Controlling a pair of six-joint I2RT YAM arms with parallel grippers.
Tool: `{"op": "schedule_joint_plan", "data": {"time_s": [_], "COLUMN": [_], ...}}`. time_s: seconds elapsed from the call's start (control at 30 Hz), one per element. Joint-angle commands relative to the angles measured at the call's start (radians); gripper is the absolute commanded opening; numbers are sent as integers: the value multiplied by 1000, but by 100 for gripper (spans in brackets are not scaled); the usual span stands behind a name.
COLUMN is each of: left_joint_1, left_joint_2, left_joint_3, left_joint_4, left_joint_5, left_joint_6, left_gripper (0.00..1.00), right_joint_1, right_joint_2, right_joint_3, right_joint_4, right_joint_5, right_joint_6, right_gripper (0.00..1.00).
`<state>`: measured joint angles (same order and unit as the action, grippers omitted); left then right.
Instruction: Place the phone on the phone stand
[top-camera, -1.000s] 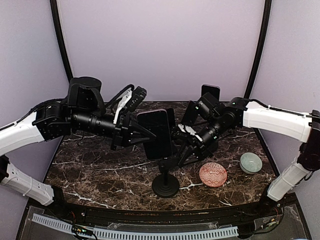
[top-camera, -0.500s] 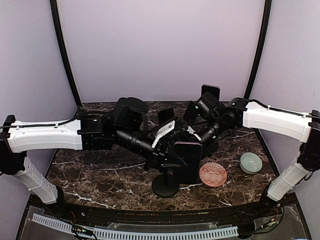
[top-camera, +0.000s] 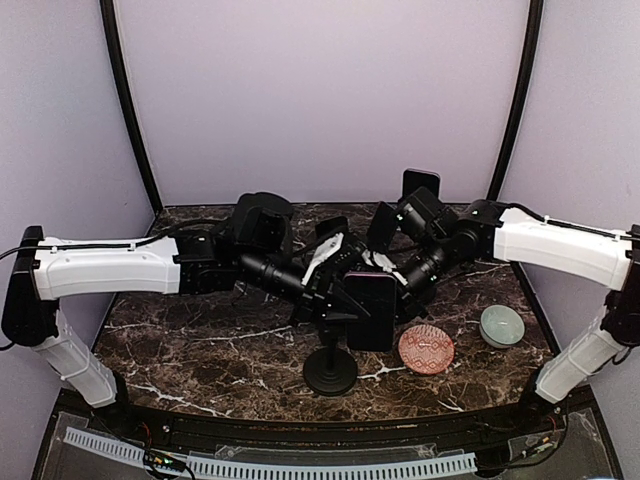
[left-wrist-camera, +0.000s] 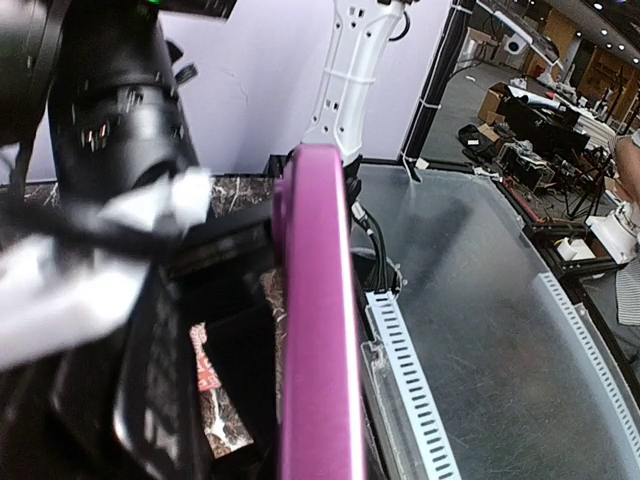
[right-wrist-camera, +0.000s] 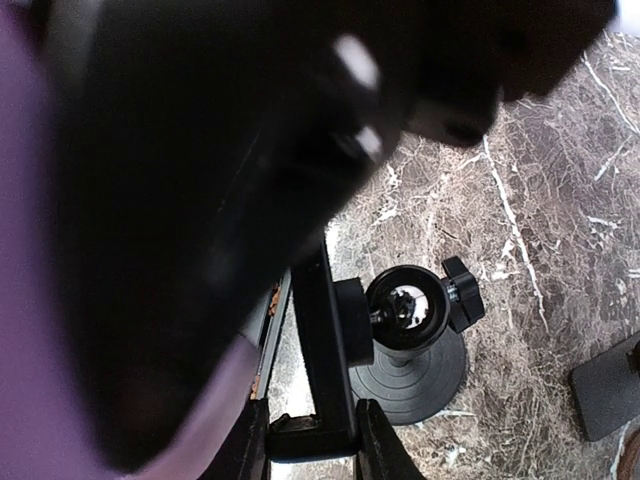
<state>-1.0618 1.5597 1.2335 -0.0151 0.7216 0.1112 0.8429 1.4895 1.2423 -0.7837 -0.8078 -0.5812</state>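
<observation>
Placement is the step in hand, and it is not yet finished. The left gripper (top-camera: 345, 292) is pinched tight on the slab-shaped phone with a dark screen and purple case (top-camera: 372, 312). The phone hangs upright in the air just above the black phone stand with a round base (top-camera: 330, 374), which sits on the dark veined marble table (top-camera: 200, 330). Whether its lower edge touches the stand's top is hidden from above. Gripping it by one long side (the left wrist view shows the purple case edge-on) probably leaves the bottom edge free to drop into the holder.

The right gripper (top-camera: 402, 286) sits just behind the phone, near the stand's head. Its fingers are clamped on the stand, though a blurred dark shape blocks most of its own camera. That view does show the stand's black bracket, held between the fingertips (right-wrist-camera: 318, 350), and its ball joint (right-wrist-camera: 405, 310). I judge the right arm is there to steady the head.

A round pink patterned dish (top-camera: 426, 348) and a pale green bowl (top-camera: 501, 325) lie to the right, apart from the stand.
</observation>
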Motion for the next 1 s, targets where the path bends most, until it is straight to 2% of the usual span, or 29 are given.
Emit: {"op": "schedule_joint_plan", "data": {"time_s": [0.0,0.2,0.53,0.97], "left_joint_1": [30,56,80,83], "left_joint_2": [4,18,-28,-205], "left_joint_3": [-22,-46,-103,-242], "left_joint_4": [44,57,6,-68], "left_joint_5": [62,83,27,-163], "left_joint_6": [50,62,74,32], "left_gripper": [0,0,0,0], "right_joint_1": [0,0,0,-2], "right_joint_2": [-24,-37,-70,-138], "right_joint_3": [-29,-35,-70,-127], "right_joint_4": [-2,-1,41,59], "right_joint_5": [32,25,37,89], "right_joint_6": [25,31,60,83], "right_gripper": [0,0,0,0]}}
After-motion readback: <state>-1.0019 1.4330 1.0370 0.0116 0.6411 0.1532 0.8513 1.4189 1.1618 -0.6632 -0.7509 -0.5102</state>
